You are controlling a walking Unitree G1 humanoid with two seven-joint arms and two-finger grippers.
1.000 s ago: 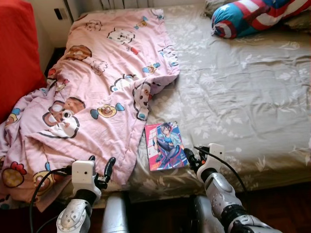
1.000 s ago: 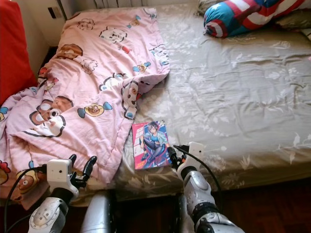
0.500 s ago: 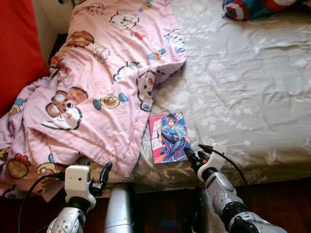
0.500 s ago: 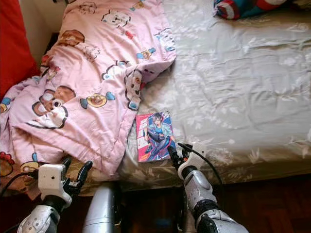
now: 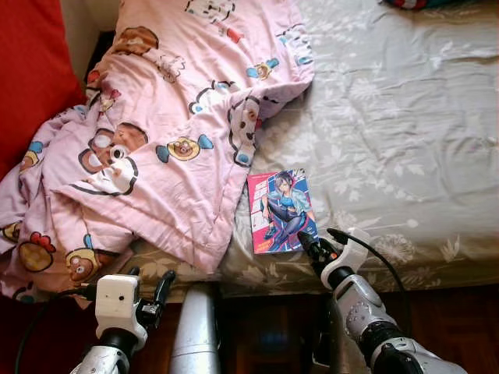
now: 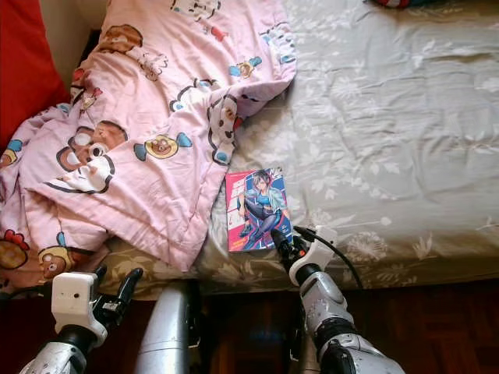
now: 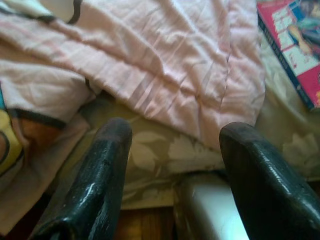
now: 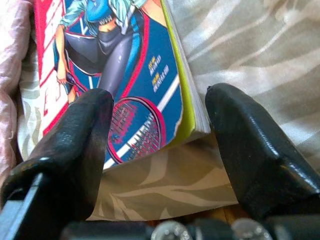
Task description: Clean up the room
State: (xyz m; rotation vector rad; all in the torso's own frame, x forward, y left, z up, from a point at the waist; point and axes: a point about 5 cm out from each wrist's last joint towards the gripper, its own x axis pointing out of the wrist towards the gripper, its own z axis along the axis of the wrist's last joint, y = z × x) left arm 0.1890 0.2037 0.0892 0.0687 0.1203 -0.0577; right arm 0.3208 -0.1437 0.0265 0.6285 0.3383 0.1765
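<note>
Our right gripper [image 5: 309, 246] sits spread at the manga book's [image 5: 281, 211] five-o'clock corner on the bed [image 5: 405, 140]; its wrist view reveals the yellow page edge. Our left gripper [image 5: 148, 290], spread too, hangs below the pink blanket [image 5: 171, 132].

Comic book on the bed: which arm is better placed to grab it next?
Right. The right gripper is open at the near corner of the comic book, its fingers straddling that corner in the right wrist view. The left gripper hangs below the bed edge, by the pink blanket.
</note>
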